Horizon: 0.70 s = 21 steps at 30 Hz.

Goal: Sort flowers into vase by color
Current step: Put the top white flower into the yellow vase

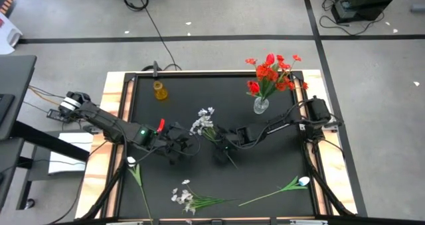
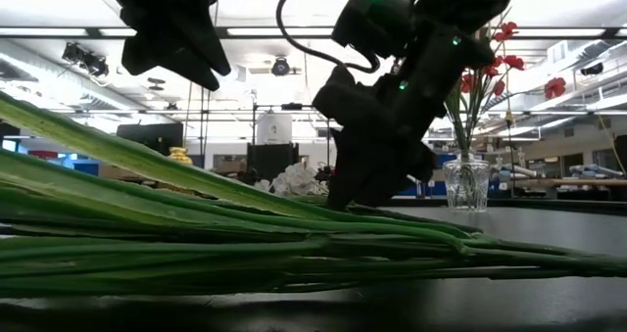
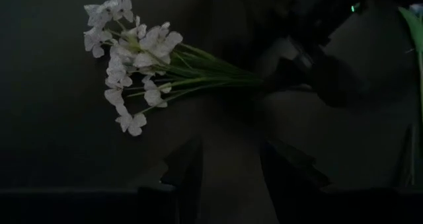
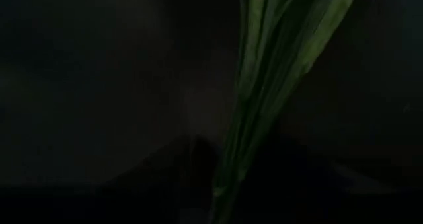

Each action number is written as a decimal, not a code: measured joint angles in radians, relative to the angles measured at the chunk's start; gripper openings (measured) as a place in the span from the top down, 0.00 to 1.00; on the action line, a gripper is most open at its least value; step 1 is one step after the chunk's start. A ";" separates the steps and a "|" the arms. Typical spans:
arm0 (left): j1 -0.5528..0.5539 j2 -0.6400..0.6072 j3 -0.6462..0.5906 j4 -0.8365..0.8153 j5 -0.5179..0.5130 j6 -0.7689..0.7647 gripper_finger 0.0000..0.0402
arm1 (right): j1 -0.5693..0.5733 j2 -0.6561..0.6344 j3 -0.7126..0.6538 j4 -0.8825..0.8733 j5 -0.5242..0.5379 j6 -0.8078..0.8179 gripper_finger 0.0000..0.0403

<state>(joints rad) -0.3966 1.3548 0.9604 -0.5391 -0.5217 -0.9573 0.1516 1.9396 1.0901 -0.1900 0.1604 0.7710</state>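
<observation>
Overhead, table-level, two close wrist views

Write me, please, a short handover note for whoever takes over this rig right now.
Left gripper: jaws open, empty, facing the central white sprig.
Right gripper: holding that sprig by its stems.
Done: red flowers stand in the glass vase.
Left: yellow vase is empty. To place: the central sprig, the front white sprig, the front-left stem and the front-right stem.

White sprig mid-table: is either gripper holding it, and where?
Yes: the right gripper holds the white sprig by its stems. Left gripper holds nothing.
</observation>
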 joint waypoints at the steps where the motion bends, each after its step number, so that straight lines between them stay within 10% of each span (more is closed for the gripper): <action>1: -0.003 0.000 0.000 -0.004 0.000 0.000 0.61 | 0.000 0.008 0.000 0.002 0.002 0.010 0.47; 11: 0.018 0.000 0.000 0.018 0.066 0.001 0.61 | -0.006 -0.052 -0.009 0.038 0.004 0.040 0.94; 21: 0.108 -0.061 0.002 0.088 0.064 0.011 0.61 | -0.117 -0.205 -0.007 0.211 0.137 0.122 0.95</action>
<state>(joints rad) -0.2891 1.2940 0.9627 -0.4511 -0.4579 -0.9458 0.0348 1.7348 1.0832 0.0210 0.2977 0.8933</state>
